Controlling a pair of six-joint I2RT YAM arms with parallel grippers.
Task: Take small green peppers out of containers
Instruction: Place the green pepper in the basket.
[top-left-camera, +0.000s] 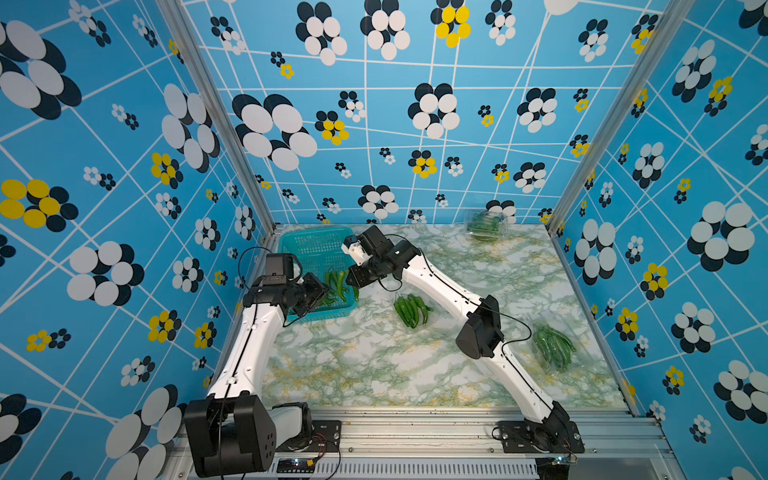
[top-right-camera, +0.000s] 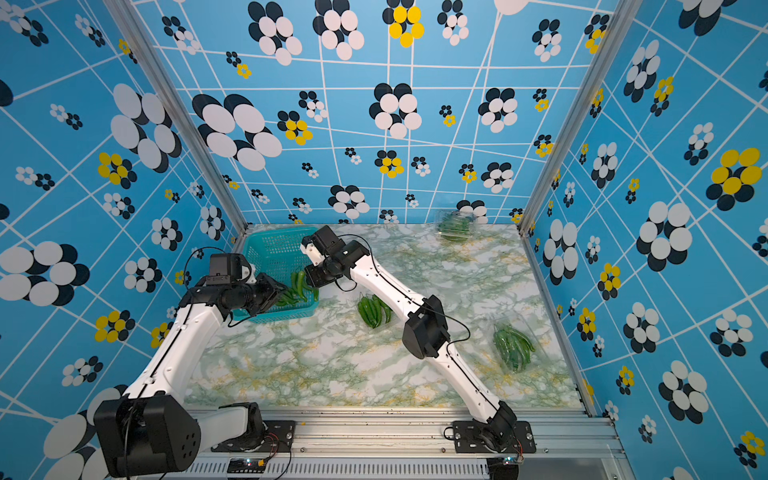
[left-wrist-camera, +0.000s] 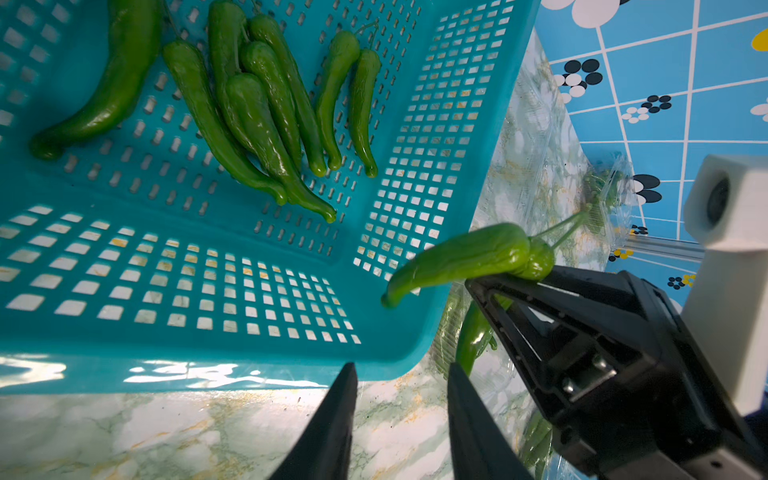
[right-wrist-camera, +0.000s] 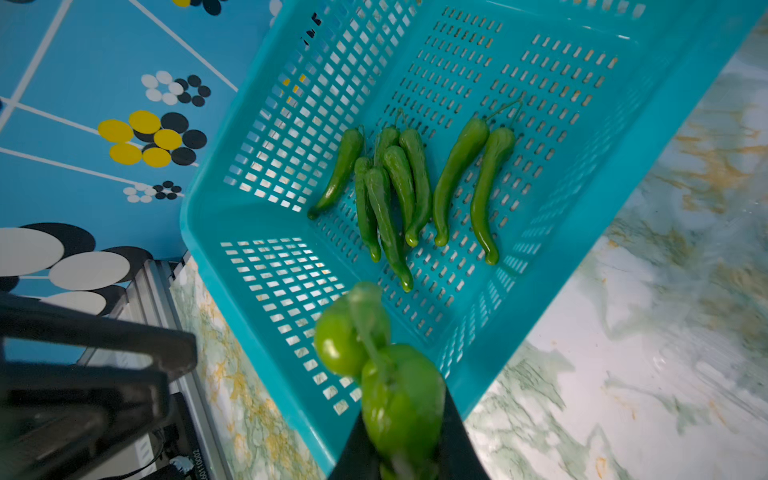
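Basket (top-left-camera: 291, 243) at the table's (top-left-camera: 374, 365) far left, small green peppers (top-left-camera: 337, 282) in it, two more peppers (left-wrist-camera: 461, 257) in the right gripper (right-wrist-camera: 405, 451) above its corner, a bunch (top-left-camera: 410, 309) right of the basket, one container (top-left-camera: 555, 347) by the right edge, another container (top-left-camera: 484, 224) in the far right corner.

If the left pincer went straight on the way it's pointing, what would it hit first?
Probably the basket rim near its corner. The left pincer points at it, open and empty, though its height over the rim is unclear.
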